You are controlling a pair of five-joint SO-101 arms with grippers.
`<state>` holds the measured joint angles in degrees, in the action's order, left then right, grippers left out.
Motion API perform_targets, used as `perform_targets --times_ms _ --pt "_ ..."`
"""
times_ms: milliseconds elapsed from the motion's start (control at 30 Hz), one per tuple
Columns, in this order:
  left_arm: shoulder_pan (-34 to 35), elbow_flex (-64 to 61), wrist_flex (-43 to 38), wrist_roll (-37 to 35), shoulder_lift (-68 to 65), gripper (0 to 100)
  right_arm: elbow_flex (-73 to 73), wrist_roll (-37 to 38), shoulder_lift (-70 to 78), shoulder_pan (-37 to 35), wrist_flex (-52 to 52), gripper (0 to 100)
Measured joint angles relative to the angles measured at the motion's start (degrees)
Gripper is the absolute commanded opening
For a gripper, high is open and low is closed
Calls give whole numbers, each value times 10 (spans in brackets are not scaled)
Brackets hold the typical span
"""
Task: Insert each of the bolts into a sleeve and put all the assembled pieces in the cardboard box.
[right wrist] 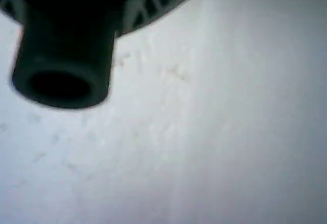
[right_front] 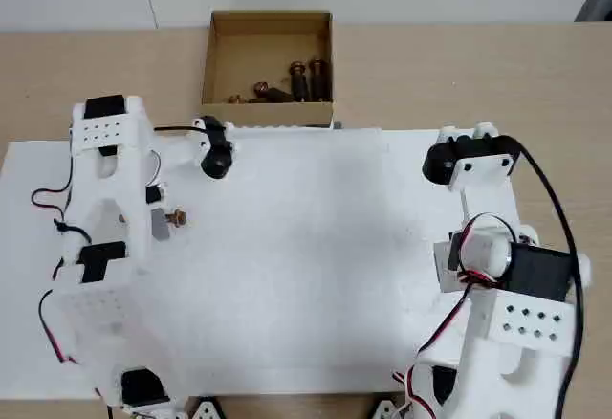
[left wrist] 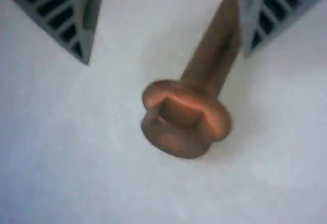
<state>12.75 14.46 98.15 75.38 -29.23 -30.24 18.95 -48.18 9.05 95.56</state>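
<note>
On the left, the left gripper [right_front: 158,220] is down low over the white sheet [right_front: 306,275] that covers the table [right_front: 430,65]. It is spread wide, its two grey ribbed fingers [left wrist: 71,19] set well apart. One copper bolt [left wrist: 186,124] lies flat on the sheet in that gap. Its shank runs up against one of the fingers, touching it or just under it, and well apart from the other. Its flanged head sits out past the fingertips, on the open sheet. From above, the bolt pokes out just beside the gripper, on the side toward the middle of the sheet.

Further along, well apart from that gripper and past the far edge of the sheet, stands one cardboard box [right_front: 271,113], open at the top. Inside it lie assembled pieces [right_front: 306,79], copper and dark, bunched toward the wall nearest the sheet. I count at least three; the exact number I cannot tell from here.

On the right, the right gripper [right_front: 445,266] sits low near that edge of the sheet, well apart from both the bolt and the box. It pinches one black sleeve [right wrist: 64,65], which juts out from the gripper with its open bore on show, above bare sheet.
</note>
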Motion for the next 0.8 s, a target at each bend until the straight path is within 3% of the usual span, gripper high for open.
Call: perform_targets --times_ms 300,467,667,800 --pt "-33 7 3 0 -20 57 0 0 0 0 0 3" --pt "-33 13 6 0 -33 59 0 0 0 0 0 3" --pt "-28 15 4 0 -33 154 0 0 0 0 0 3" --pt "-18 14 1 0 -33 164 0 0 0 0 0 3"
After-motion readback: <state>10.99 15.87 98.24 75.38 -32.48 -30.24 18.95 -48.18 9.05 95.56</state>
